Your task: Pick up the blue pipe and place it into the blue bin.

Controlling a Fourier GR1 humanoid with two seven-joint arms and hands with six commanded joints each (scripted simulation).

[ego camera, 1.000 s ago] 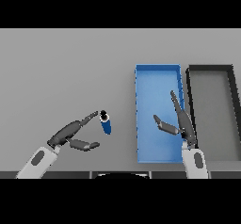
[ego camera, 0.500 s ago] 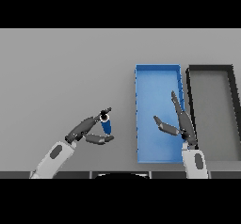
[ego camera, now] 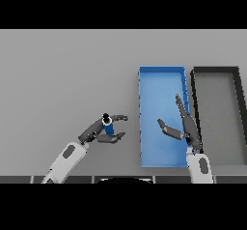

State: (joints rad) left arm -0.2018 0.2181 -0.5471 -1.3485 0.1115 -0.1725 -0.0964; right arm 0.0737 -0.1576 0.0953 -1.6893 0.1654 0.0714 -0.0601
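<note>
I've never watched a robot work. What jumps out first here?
The bright blue bin stands out on the grey table, with a black bin right beside it. Left of them, the left hand curls round a small blue pipe, while the right hand hangs open over the blue bin.

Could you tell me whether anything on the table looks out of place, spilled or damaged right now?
Nothing stands out. The left hand is curled round the blue pipe, left of the blue bin. The right hand hovers open over the bin, and the black bin sits square beside it.
</note>
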